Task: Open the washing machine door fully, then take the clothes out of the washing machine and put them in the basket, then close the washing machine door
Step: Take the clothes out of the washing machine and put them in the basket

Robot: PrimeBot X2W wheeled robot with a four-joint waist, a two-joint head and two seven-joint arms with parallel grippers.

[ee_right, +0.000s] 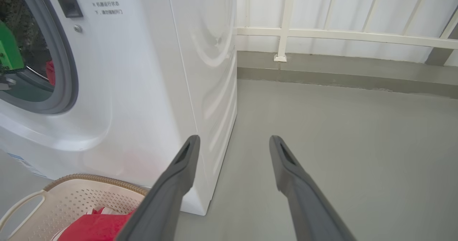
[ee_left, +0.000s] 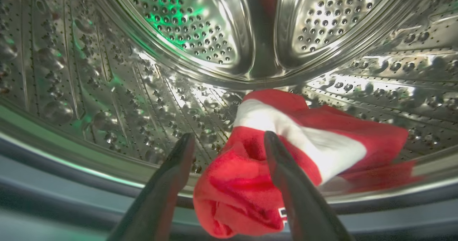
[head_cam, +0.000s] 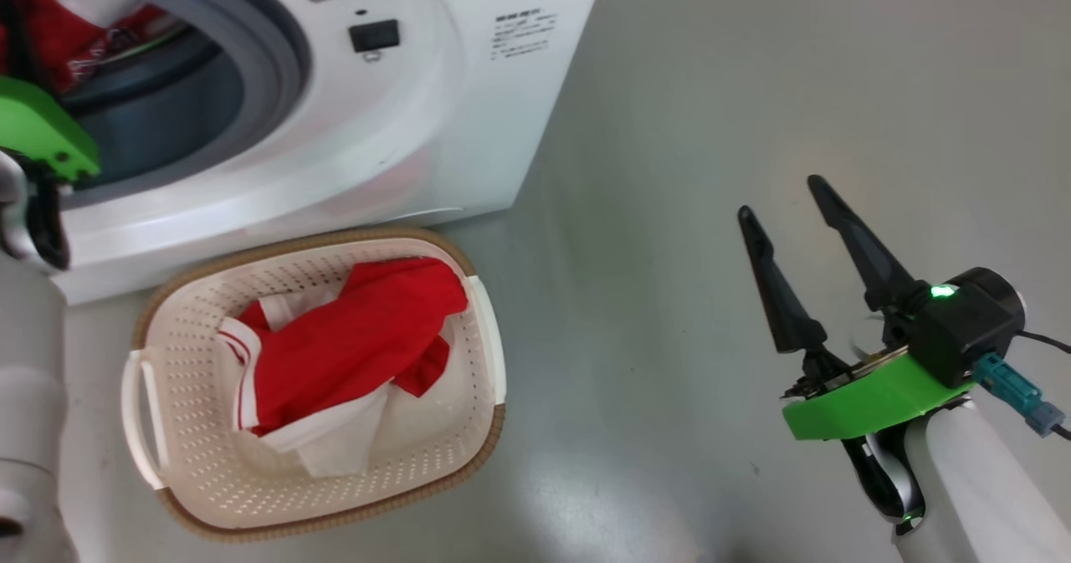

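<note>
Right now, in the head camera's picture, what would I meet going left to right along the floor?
Pale forearm → basket holding a red garment → bare grey floor → right gripper, fingers apart.

Grey floor, white railing

Sticker print on the washing machine is unreadably small; the basket is cut off below.

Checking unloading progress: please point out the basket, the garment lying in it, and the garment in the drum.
basket (head_cam: 209,295), head view, perforated wall near the machine.
garment in the basket (head_cam: 360,337), head view, red middle.
garment in the drum (ee_left: 236,183), left wrist view, red fold.
</note>
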